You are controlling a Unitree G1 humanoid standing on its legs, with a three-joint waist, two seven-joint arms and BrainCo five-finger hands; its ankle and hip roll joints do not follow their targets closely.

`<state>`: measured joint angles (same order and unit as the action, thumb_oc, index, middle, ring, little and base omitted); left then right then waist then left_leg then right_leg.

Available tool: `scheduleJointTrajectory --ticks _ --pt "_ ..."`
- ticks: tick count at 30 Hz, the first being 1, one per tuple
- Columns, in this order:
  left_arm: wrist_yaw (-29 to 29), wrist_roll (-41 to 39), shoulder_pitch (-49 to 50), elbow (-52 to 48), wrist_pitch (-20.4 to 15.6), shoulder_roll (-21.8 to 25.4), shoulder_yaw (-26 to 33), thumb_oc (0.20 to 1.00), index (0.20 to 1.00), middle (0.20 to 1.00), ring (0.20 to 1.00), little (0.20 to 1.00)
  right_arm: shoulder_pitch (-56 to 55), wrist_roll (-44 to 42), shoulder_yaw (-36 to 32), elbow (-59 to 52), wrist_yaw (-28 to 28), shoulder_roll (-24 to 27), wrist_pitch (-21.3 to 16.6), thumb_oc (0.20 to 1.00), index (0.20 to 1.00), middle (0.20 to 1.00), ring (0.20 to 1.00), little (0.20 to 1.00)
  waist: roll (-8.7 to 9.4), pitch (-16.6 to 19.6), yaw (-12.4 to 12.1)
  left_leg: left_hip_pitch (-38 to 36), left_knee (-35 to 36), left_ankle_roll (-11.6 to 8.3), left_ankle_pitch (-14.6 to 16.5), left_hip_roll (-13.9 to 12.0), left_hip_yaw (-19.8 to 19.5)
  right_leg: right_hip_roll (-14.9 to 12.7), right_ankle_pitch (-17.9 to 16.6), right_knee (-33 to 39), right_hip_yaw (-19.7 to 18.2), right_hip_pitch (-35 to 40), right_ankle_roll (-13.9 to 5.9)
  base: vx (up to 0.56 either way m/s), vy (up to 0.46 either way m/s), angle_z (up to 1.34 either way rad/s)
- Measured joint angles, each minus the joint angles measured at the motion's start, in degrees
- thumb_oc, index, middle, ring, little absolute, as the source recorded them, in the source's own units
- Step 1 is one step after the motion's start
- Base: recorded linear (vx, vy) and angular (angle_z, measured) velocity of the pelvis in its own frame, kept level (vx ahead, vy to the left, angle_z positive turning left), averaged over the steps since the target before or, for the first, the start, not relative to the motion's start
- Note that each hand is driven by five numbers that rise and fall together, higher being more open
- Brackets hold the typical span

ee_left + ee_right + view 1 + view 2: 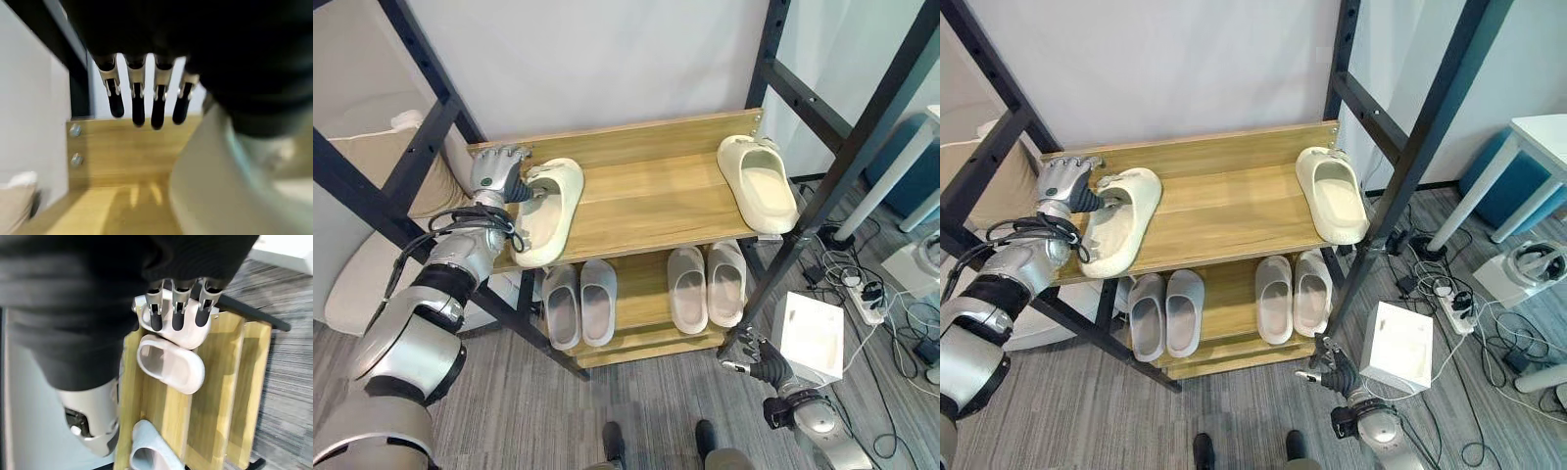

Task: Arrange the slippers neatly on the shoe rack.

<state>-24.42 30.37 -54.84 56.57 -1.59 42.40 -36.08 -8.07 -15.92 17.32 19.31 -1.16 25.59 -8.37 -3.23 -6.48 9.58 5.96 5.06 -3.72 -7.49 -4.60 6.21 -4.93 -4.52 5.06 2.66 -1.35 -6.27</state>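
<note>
Left hand point(497, 172): at the left end of the shoe rack's point(646, 196) top shelf, thumb tucked into the opening of a cream slipper point(548, 211) while its fingers point(138, 100) hang nearly straight past the slipper's edge; long axis runs front to back, far end leaning slightly right. Second cream slipper point(759, 180): right end of the same shelf, lengthwise front to back, untouched. Right hand point(761, 363): low beside the rack near a white box point(813, 338), fingers loosely extended, empty; two grey pairs point(579, 302) point(707, 285) sit on the lower shelf.
</note>
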Motion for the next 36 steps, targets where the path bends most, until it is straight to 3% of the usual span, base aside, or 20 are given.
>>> scheduleJointTrajectory --ticks 3,8,13,16,18,19,21,26,36 --pt "2.2 -0.4 -3.2 7.2 -0.7 0.8 -2.7 0.2 0.2 0.2 0.2 0.2 -0.4 -1.1 0.0 -2.7 0.2 0.6 -0.3 1.0 1.0 1.0 1.0 1.0 0.01 0.0 0.4 0.1 0.0 0.05 0.1 -0.2 1.0 0.0 0.3 0.0 -1.3 -1.0 0.59 0.0 0.003 -0.17" --pt "4.3 -0.5 -3.2 3.9 -0.2 0.9 -2.9 0.2 0.2 0.2 0.2 0.2 -1.6 -2.1 0.0 -2.9 0.3 0.8 -0.2 1.0 1.0 1.0 1.0 1.0 0.21 -0.1 0.7 1.4 0.0 0.14 0.1 -0.2 1.1 0.0 -0.2 0.0 -1.2 -1.9 0.46 0.0 -0.007 -0.01" --pt "3.6 -2.7 -3.4 -10.9 1.0 -1.0 -2.9 0.2 0.2 0.2 0.2 0.2 -0.8 -2.2 0.0 -2.7 0.4 0.5 -0.2 1.0 1.0 1.0 1.0 1.0 1.34 -0.4 0.5 1.4 0.0 -0.12 -0.1 0.2 0.9 -0.3 -0.7 0.0 -0.9 -1.7 -0.42 0.01 -0.022 0.04" --pt "3.3 -2.2 -7.0 -14.5 1.0 -6.7 -6.9 0.2 0.2 0.2 0.2 0.2 -0.3 -2.2 0.0 -2.6 0.0 0.0 -0.1 1.0 1.0 1.0 1.0 1.0 1.29 -0.4 1.2 -0.1 -0.1 0.39 -0.4 0.6 0.8 -0.6 -0.6 0.0 -0.8 -0.2 -0.43 -0.01 -0.025 0.0" --pt "3.2 -2.2 -10.2 -12.4 1.4 -11.1 -7.9 0.2 0.2 0.2 0.2 0.2 0.0 -2.2 0.0 -2.5 -0.1 -0.1 0.1 1.0 1.0 1.0 1.0 1.0 1.01 -0.6 1.7 -0.2 -0.4 0.4 -0.4 0.6 0.8 -0.6 -0.5 0.0 -0.7 0.1 -0.35 -0.03 -0.032 0.01" --pt "3.2 -2.2 -11.4 -11.5 1.1 -11.6 -8.4 0.2 0.2 0.2 0.2 0.2 1.5 -2.2 -0.1 -2.5 -0.2 0.0 0.1 1.0 1.0 1.0 1.0 1.0 0.27 -0.7 3.3 -0.4 -0.3 0.4 -0.4 0.6 0.9 -0.5 -0.5 0.0 -0.8 0.1 -0.25 -0.05 -0.057 -0.05" --pt "3.3 -2.7 -14.2 -3.7 1.6 -15.2 -8.5 0.2 0.2 0.2 0.2 0.2 1.2 -2.2 -0.2 -2.6 -0.8 0.3 0.4 1.0 1.0 1.0 1.0 1.0 -0.81 -1.3 4.3 -0.8 -0.4 0.38 -0.4 0.3 1.2 -0.3 -0.3 0.0 -1.1 0.2 -0.46 -0.04 -0.046 -0.12" --pt "3.9 -2.8 -14.6 1.9 3.0 -16.1 -8.5 0.2 0.2 0.2 0.2 0.2 0.2 -2.2 -0.3 -2.8 -1.1 1.5 1.3 1.0 1.0 1.0 1.0 1.0 -3.17 -2.5 5.7 -1.0 0.0 -0.54 0.5 -0.1 2.4 0.0 -0.1 0.0 -2.1 -0.1 -0.68 -0.02 -0.032 -0.1" --pt "5.9 -2.3 -14.7 4.9 4.3 -18.6 -8.7 0.2 0.2 0.2 0.2 0.2 0.0 -2.1 -0.5 -4.3 -1.2 2.6 1.4 1.0 1.0 1.0 1.0 1.0 -3.5 -2.5 6.8 -1.2 -0.1 0.05 0.2 -0.6 3.7 0.4 -0.1 -0.3 -2.7 -0.4 -0.19 0.0 -0.03 -0.05"
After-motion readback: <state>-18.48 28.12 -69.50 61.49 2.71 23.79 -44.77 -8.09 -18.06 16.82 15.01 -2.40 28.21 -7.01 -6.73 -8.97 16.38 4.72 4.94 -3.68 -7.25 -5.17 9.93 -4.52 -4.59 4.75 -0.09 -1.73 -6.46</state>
